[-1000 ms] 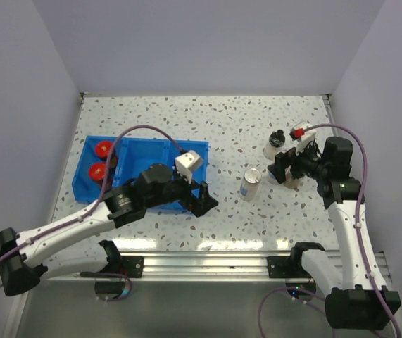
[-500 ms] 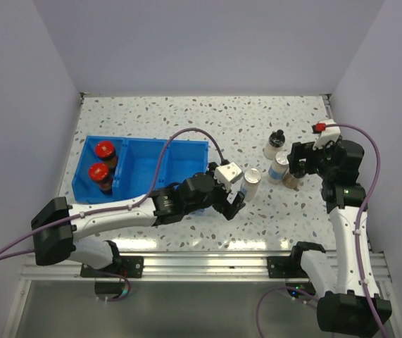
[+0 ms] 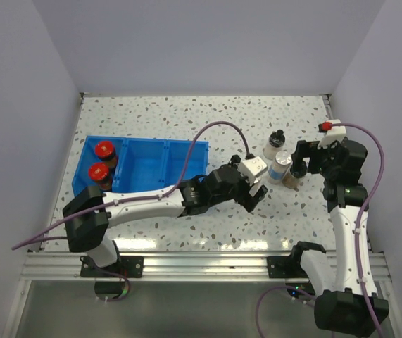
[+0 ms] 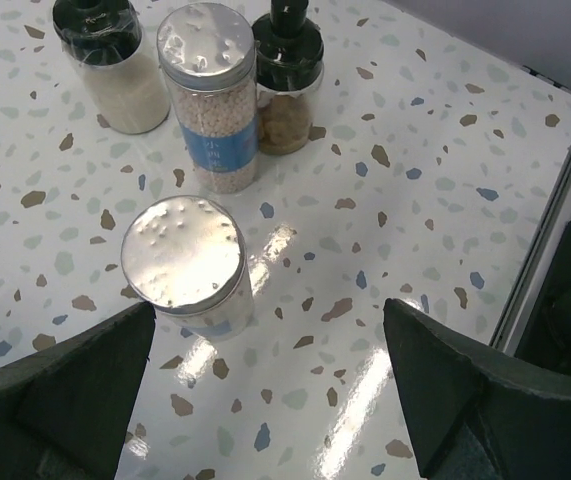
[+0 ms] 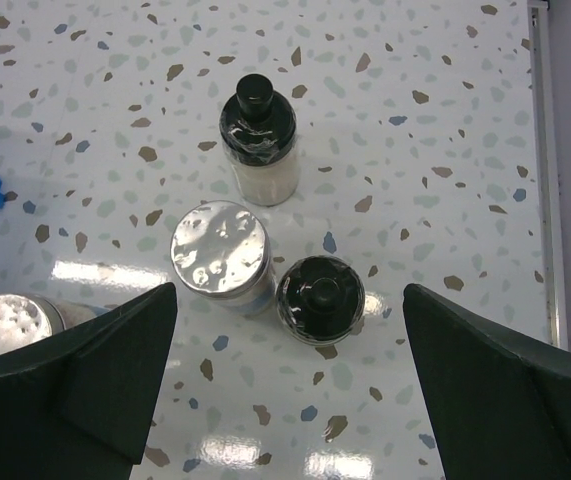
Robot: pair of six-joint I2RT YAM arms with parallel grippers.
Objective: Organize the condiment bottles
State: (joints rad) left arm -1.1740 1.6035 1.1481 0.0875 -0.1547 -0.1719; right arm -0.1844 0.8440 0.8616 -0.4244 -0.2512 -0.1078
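1. Hovering over the speckled desk (image 4: 445, 150) with the left fingers (image 4: 55, 400) spread wide apart, gripping nothing.
2. Straddling a silver-topped shaker (image 4: 183, 255) standing upright between those fingers, closer to the left-hand one and touching neither.
3. Facing a second shaker (image 4: 208, 90) just past the fingertips, with a white-filled bottle (image 4: 110, 60) to one side of it and a brown-filled bottle (image 4: 287, 75) pressed close on the other, both black-capped.
4. Hanging above that same cluster with the right fingers (image 5: 505, 380) likewise wide apart and empty.
5. Looking down between the right fingers on the second shaker and brown-filled bottle side by side, the white-filled bottle further ahead, the first shaker half hidden at the left-hand finger.
6. Leaving two red-lidded jars (image 3: 104, 149) well apart from both pairs of fingers, in the blue tray (image 3: 151, 151), in the end compartment farthest from them.
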